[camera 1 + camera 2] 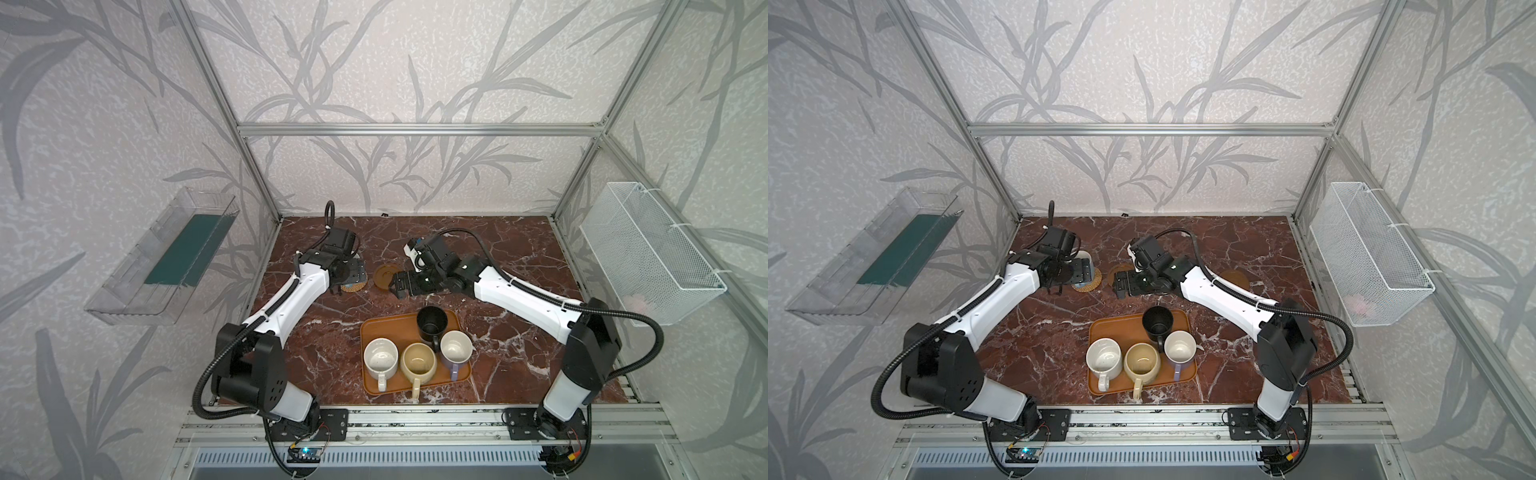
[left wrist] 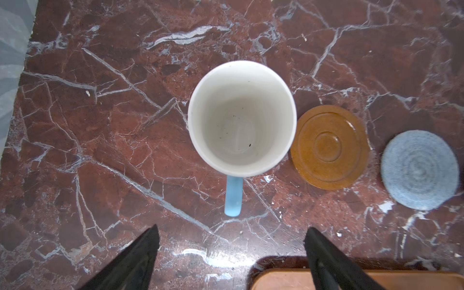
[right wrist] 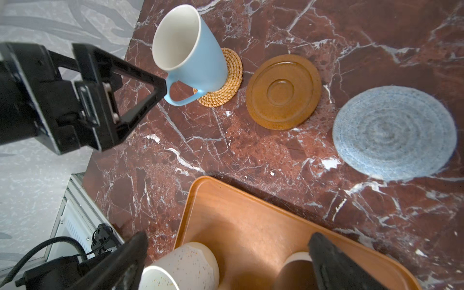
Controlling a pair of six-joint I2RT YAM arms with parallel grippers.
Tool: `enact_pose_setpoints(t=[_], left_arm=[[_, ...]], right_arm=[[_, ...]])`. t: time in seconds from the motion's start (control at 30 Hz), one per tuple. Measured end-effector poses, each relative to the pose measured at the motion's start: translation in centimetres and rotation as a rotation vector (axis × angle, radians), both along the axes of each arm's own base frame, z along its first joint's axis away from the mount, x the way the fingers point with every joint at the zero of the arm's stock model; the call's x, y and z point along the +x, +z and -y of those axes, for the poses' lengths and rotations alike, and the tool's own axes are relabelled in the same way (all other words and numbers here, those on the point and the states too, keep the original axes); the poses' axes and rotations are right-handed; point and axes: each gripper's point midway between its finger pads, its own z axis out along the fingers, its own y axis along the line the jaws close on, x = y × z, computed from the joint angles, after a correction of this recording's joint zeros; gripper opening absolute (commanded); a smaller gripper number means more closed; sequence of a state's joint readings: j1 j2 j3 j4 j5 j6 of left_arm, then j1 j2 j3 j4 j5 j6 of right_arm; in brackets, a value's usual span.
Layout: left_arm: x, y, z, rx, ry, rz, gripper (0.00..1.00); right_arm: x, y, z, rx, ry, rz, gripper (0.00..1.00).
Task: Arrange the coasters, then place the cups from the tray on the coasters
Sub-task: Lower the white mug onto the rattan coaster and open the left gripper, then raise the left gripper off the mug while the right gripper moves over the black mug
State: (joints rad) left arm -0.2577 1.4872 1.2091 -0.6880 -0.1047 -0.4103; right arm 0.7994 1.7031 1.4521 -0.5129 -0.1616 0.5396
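I find the tray (image 1: pixel 370 332) near centre on the surface, four cups still aboard. One light blue cup (image 3: pixel 190 50) stands on the rattan coaster (image 3: pixel 226 88) far left. Four coasters visible, three bare. Left gripper (image 2: pixel 231 251) jaws released behind its handle; right gripper (image 3: pixel 226 263) jaws released, empty.

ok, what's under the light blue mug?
The tan woven rattan coaster: the light blue mug stands on it, its rim showing on one side. The covered part is hidden.

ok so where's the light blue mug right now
The light blue mug stands on the tan woven rattan coaster, far left of the marble table, beside the glossy brown saucer coaster.
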Motion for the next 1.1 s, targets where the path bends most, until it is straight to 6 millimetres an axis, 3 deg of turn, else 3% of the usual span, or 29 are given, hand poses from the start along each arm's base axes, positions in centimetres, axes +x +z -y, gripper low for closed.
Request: enact_pose_setpoints(t=[0.43, 0.73, 0.93, 1.1], left_arm=[[-2.5, 6.2, 3.0, -0.240, -0.087, 0.133, 0.99], [-6.2, 9.3, 6.2, -0.434, -0.238, 0.116, 0.99], [-8.8, 11.3, 8.1, -0.575, -0.311, 0.131, 0.99], [-10.1, 10.7, 9.6, -0.658, -0.346, 0.081, 0.99]], right_arm=[[-3.2, 1.7, 4.6, -0.056, -0.038, 0.052, 0.99], [-6.1, 2.9, 7.7, -0.066, -0.048, 0.083, 0.99], [-8.2, 2.1, 9.9, -0.092, -0.060, 0.075, 1.00], [-9.7, 0.4, 10.5, -0.119, -0.053, 0.052, 0.94]])
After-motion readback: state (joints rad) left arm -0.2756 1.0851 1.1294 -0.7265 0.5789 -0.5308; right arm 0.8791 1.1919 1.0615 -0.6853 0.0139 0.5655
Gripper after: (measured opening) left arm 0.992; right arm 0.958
